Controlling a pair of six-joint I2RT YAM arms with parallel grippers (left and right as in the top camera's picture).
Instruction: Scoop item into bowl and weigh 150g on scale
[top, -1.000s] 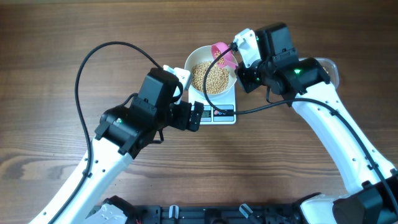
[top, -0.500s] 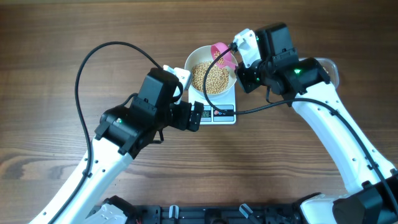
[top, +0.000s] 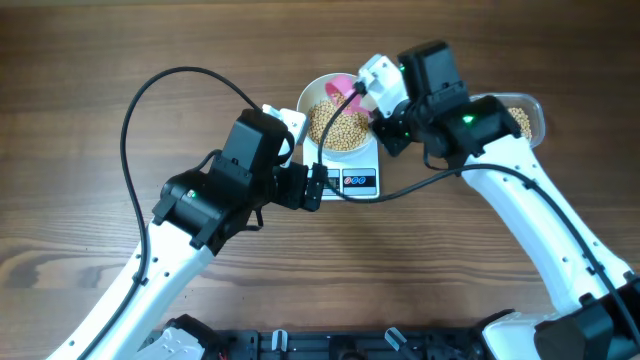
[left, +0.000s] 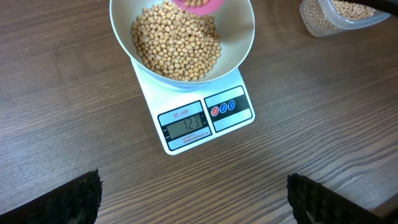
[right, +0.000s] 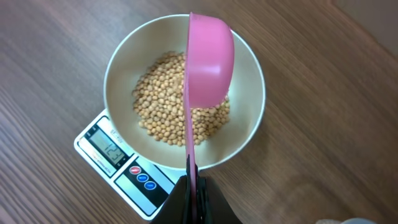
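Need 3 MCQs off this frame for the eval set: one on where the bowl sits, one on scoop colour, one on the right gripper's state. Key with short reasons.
1. Where does the bowl stand?
A. on the scale
B. left of it, apart
C. behind it, apart

2. What colour is the scoop?
A. blue
B. pink
C. green

3. How is the right gripper?
A. wide open, empty
B. shut on the bowl's rim
C. shut on the scoop's handle

Key:
1 A, the scale's display and buttons stick out from under the bowl.
2 B, it shows pink over the bowl in the right wrist view.
3 C, the handle runs up from between the closed fingers.
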